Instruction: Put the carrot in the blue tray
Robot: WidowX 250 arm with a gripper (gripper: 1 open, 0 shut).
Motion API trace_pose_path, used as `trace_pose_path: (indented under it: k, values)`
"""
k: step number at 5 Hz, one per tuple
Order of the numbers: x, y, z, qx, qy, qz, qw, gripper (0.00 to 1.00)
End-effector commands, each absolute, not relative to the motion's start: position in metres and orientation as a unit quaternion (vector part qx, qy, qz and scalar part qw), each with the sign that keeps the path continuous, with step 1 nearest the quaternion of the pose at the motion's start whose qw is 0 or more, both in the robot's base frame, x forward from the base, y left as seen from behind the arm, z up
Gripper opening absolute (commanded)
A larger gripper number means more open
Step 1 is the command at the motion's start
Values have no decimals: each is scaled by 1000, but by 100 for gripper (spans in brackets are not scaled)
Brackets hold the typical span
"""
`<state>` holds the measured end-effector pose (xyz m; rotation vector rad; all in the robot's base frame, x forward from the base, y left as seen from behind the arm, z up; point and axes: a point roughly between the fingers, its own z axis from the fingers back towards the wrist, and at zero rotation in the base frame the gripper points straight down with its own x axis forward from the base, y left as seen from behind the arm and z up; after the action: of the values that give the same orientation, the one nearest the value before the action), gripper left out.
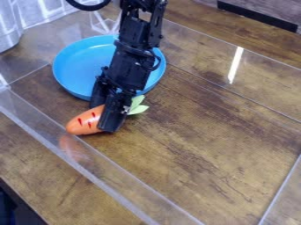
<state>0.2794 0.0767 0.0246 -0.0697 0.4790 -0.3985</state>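
Carrot [87, 122]: orange toy, green leaves at one end, lying on the wooden table [212, 141], just outside the blue tray [80, 67] on its near side.

Camera view: gripper [108, 119] down at the carrot's leafy half, jaws clenched on it. Carrot not yet lifted.

Judged progress: grasp made; lift, carry to tray and release remain.

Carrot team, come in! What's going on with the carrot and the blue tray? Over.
Gripper shut on the carrot. Carrot low at the wooden table, outside the blue tray, which sits right behind it. Nothing in the way.
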Motion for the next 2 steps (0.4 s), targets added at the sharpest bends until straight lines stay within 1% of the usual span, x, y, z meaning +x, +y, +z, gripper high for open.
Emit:
trace_pose_path:
  k: [1,2]
  values:
    - [290,84,45,-18,205,-184,961,0]
    - [291,83,48,-16,205,-180,962,0]
